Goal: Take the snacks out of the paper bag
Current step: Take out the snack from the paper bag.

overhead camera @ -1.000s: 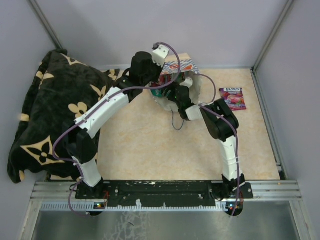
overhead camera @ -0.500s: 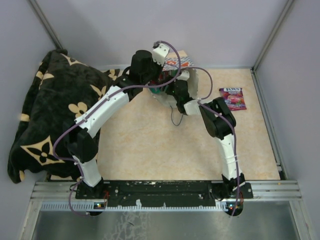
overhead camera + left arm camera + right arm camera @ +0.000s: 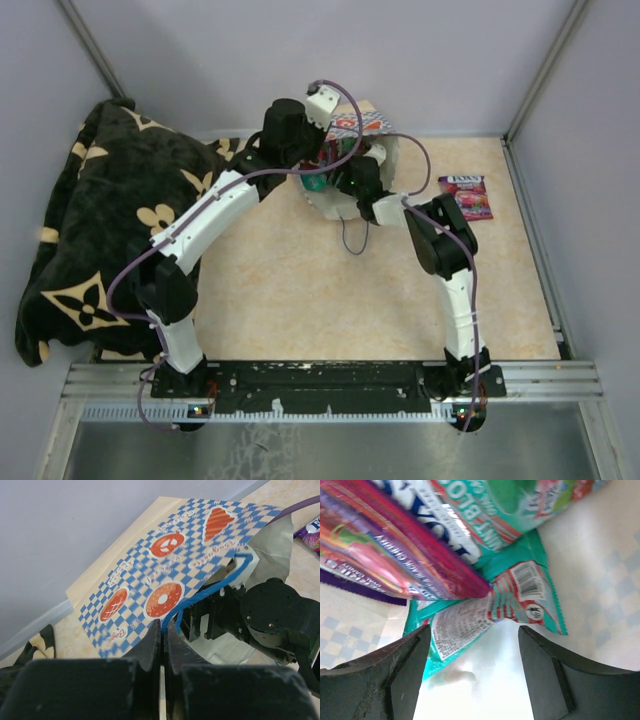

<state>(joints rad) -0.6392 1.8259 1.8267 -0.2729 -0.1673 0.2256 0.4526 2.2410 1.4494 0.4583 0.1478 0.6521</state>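
The paper bag (image 3: 375, 128) lies on its side at the back of the table, its mouth facing the arms; its checkered side shows in the left wrist view (image 3: 165, 580). My left gripper (image 3: 164, 630) is shut on the bag's blue string handle (image 3: 210, 587) and holds the mouth up. My right gripper (image 3: 472, 637) is open inside the bag, its fingers (image 3: 405, 665) apart just before a teal packet (image 3: 520, 600) lying under purple-pink (image 3: 395, 555) and green packets (image 3: 485, 510). One purple-pink packet (image 3: 466, 196) lies on the table right of the bag.
A black floral blanket (image 3: 110, 230) is heaped at the left side. Grey walls and metal rails close the table at back and right. The right arm's wrist (image 3: 275, 615) fills the bag's mouth. A loose string handle (image 3: 350, 240) trails on the table.
My right gripper has barely moved in the bag's mouth. The left gripper stays on the handle. The packet on the table has not moved.
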